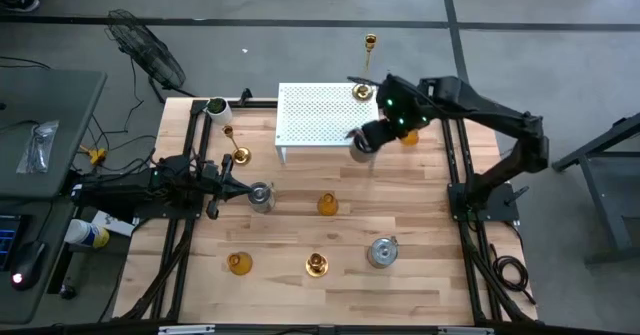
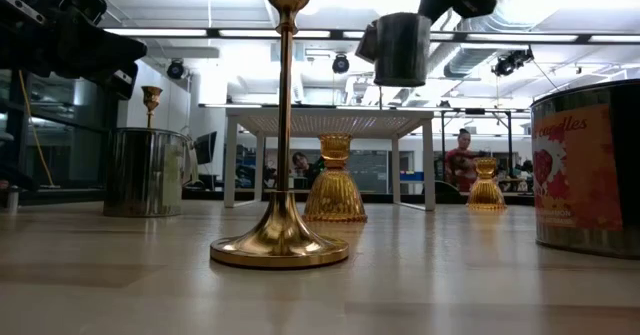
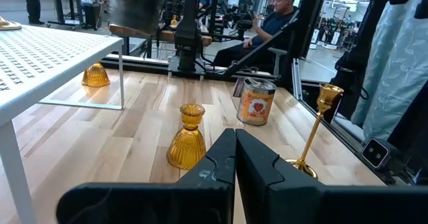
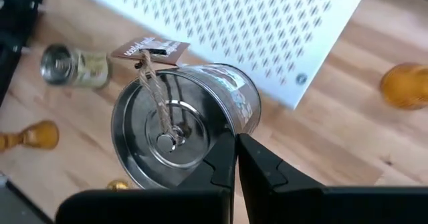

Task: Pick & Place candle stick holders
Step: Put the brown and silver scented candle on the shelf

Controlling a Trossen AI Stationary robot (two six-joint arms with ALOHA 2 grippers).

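Observation:
My right gripper [image 1: 372, 135] is shut on a shiny silver cup [image 4: 180, 127], which carries a paper tag on twine and is in the air by the white rack's [image 1: 325, 115] near right corner. In the low view the cup [image 2: 400, 47] hangs higher than the rack top. A gold stick [image 1: 362, 92] stands on the rack. My left gripper [image 1: 225, 185] is shut and empty, just left of a second silver cup [image 1: 261, 197] standing on the table. Other holders stand on the table: amber ones [image 1: 327, 204] [image 1: 238, 263] [image 1: 408, 135], a gold one [image 1: 317, 265] and a silver one [image 1: 382, 251]. My right gripper pinches the silver cup at its rim [image 4: 224, 147], on the side nearest the fingers, between its two fingers. The fingers come from above, slanting down. The cup is lifted clear of table and rack and hangs tilted below the gripper.
A white cup [image 1: 217, 107] stands at the table's far left corner, with a gold stick [image 1: 235, 155] standing near it. The top of the rack's gold stick [image 1: 370, 43] shows beyond the table's far edge. People sit in the room behind the table [image 3: 277, 17].

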